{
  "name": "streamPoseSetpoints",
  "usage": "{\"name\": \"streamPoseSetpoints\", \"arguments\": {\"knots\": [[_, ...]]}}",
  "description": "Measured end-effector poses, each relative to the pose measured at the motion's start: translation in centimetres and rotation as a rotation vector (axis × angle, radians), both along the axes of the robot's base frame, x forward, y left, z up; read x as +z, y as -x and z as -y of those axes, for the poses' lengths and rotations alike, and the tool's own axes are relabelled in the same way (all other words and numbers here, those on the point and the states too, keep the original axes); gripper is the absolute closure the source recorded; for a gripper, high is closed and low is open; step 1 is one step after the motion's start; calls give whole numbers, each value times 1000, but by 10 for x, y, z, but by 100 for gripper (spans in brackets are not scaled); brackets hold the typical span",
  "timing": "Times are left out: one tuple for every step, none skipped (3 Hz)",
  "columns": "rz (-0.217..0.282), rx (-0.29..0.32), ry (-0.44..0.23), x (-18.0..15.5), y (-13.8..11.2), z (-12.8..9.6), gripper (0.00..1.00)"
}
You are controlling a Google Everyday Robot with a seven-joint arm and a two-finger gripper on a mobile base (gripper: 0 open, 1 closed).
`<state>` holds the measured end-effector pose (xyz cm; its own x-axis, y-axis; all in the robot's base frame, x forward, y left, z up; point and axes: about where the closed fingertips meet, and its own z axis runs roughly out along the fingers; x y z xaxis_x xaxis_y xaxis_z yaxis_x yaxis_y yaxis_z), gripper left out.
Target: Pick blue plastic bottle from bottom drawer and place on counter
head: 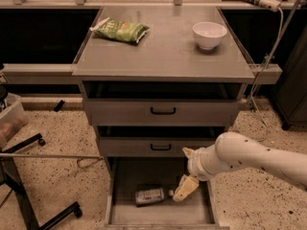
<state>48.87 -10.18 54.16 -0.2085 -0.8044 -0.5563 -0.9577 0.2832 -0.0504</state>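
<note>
While the bottle (149,195) lies on its side on the floor of the open drawer (139,174), the gripper (181,175) hangs inside the drawer's right half. Its lower fingertip sits just beside the capped end. The jaws appear to stand apart, clamped on nothing. The bottle is not yet grasped.

Risks noted:
- The bottle is round and lying flat. A finger that meets it off-centre would likely roll or push it toward the left wall rather than trap it.
- The lower finger is close to the cap. Closing there would pinch the narrow end, and the bottle could pivot out on lifting.
- The closed drawer fronts (163,128) stand behind the work area. A lift that drifts back risks striking them with wrist or bottle, so the arm would need to stay clear of them.
- The plastic looks thin, so a hard squeeze may deform it.

Containers:
- Drawer: holds the bottle only, as far as visible.
- Counter (168,51): carries a green bag (120,31) at rear left and a white bowl (209,34) at rear right. The bowl shows no contents. The middle and front offer bare surface for placement.
</note>
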Motion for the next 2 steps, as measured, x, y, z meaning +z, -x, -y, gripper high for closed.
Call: {"name": "streamPoseSetpoints", "arguments": {"knots": [[11, 22, -7, -23, -1, -2, 0], [36, 55, -33, -74, -18, -3, 0]]}}
